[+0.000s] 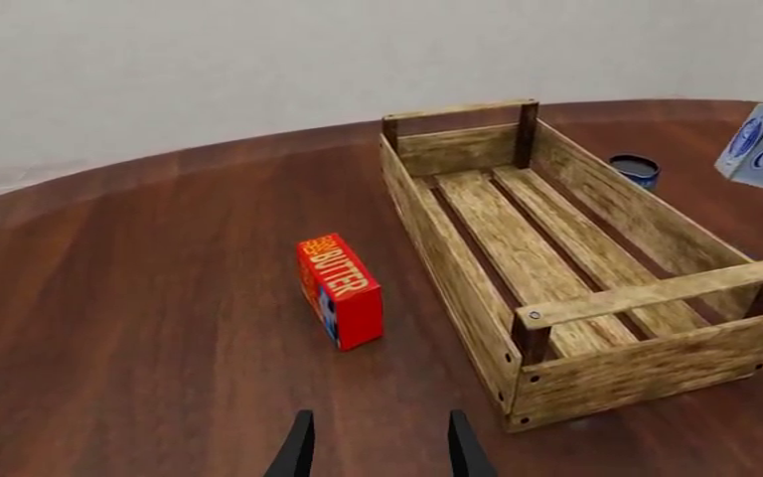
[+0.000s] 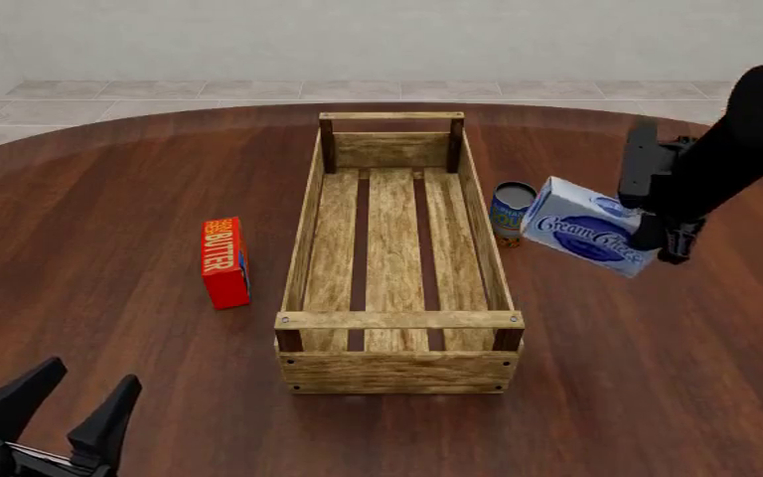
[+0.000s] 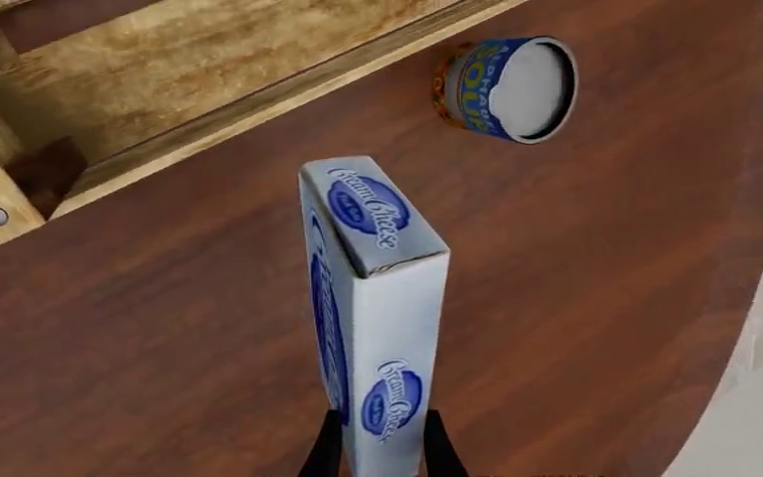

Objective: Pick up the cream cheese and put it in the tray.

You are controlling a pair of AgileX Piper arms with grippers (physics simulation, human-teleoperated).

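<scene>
Now right gripper [image 2: 658, 238] clamping white-and-blue cream cheese box [image 2: 590, 238] at frame right, beside long wooden slatted tray [image 2: 299, 224], left gripper [image 2: 71, 402] spread wide, lower left.

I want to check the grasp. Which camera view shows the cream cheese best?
The front view: the whole cream cheese shows, tilted, held by the right gripper right of the tray. The right wrist view shows it close and foreshortened between the fingers; the left wrist view shows only part at the picture's edge.
</scene>
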